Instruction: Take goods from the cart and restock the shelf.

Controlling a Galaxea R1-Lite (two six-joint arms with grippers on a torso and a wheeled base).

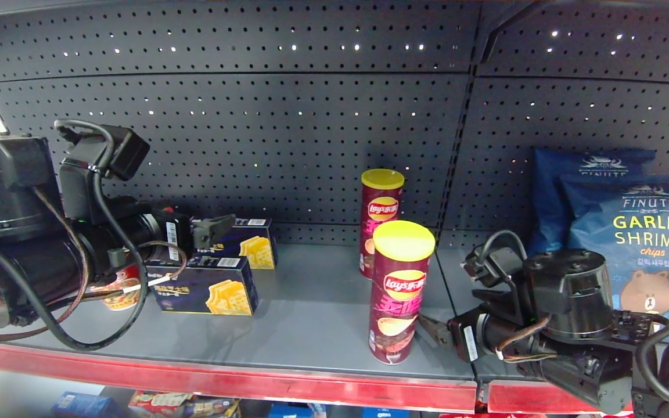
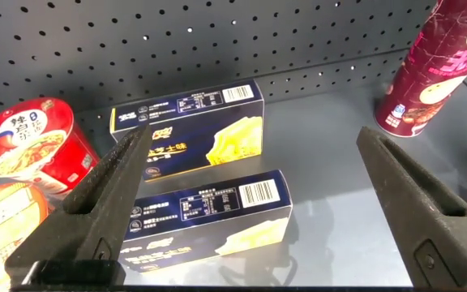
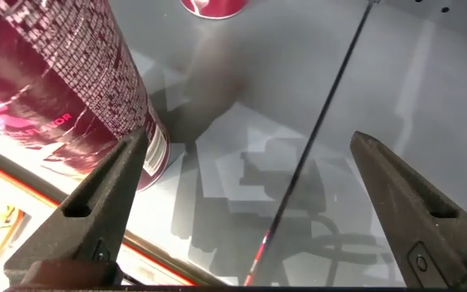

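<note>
Now, right gripper [image 3: 250,138] apart beside front chip can [image 1: 399,293], left gripper [image 2: 254,134] apart above cracker boxes [image 1: 207,288]

Left gripper [image 2: 254,134] spread wide; rear box [image 2: 189,122], front box [image 2: 209,215], noodle cup [image 2: 31,146] on shelf [image 2: 323,154].

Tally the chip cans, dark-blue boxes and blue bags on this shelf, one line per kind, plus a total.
Chip cans: 2 (front can, rear can)
Dark-blue boxes: 2 (front box, rear box)
Blue bags: 2 (front bag, rear bag)
Total: 6
</note>
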